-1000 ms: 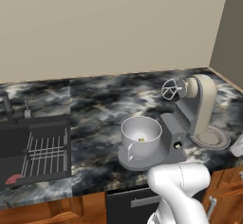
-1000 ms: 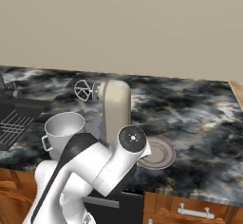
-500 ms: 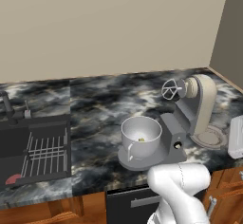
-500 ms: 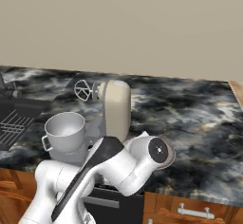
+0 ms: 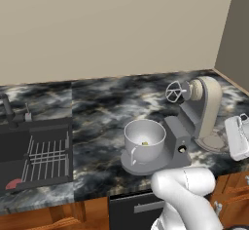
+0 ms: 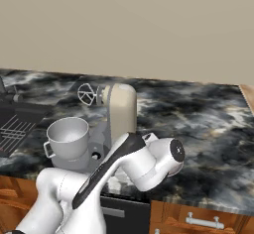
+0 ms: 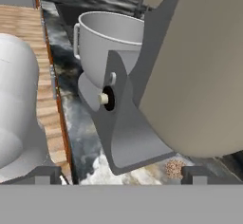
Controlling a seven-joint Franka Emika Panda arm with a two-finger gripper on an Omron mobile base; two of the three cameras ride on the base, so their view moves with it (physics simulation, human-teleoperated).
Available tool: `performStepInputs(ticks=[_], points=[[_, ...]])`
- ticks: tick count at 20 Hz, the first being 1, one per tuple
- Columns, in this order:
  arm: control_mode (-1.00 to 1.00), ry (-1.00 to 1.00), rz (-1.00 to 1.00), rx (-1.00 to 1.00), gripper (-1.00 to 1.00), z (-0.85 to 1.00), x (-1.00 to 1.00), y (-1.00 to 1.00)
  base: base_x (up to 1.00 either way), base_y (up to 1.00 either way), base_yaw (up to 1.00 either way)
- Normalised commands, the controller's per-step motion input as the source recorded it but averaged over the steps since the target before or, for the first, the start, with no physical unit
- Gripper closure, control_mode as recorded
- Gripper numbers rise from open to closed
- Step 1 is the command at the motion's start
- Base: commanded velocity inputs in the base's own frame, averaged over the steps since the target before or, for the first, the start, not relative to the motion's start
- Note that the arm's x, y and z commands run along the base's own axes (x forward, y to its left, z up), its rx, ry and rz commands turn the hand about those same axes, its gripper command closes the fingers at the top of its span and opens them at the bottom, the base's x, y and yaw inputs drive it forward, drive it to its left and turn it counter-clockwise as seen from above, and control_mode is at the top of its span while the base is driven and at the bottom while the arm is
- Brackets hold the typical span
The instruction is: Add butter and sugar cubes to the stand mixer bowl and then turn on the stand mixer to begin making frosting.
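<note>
Fingers (image 7: 121,174) were wide apart, empty, low beside stand mixer (image 7: 190,76), facing its knob (image 7: 104,98). Probably lining up for switch-on; butter (image 5: 145,143) sat in bowl (image 5: 144,140).

stand mixer bowl (image 5: 144,140) on stand mixer (image 5: 194,114) base | sink (image 5: 34,156) left, apart
</note>
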Motion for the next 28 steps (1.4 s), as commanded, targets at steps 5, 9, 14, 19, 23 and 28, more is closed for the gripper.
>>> performStepInputs(ticks=[5,9,14,19,23,28], points=[[-1.0,0.0,0.08,0.0,-1.0,-0.25,0.35,0.0,0.0,0.0,0.0],[-1.0,-0.03,0.08,0.0,-1.0,-0.33,0.33,0.0,0.0,0.0,0.0],[-1.0,-0.15,0.09,0.03,-1.0,-0.29,0.1,0.0,0.0,0.0,0.0],[-1.0,-0.18,0.07,0.06,-1.0,0.0,-0.15,0.0,0.0,0.0,0.0],[-1.0,-0.1,0.07,0.02,-1.0,0.0,-0.01,0.0,0.0,0.0,0.0],[-1.0,-0.03,0.12,0.03,-1.0,-0.13,0.0,0.0,0.0,0.0,0.0]])
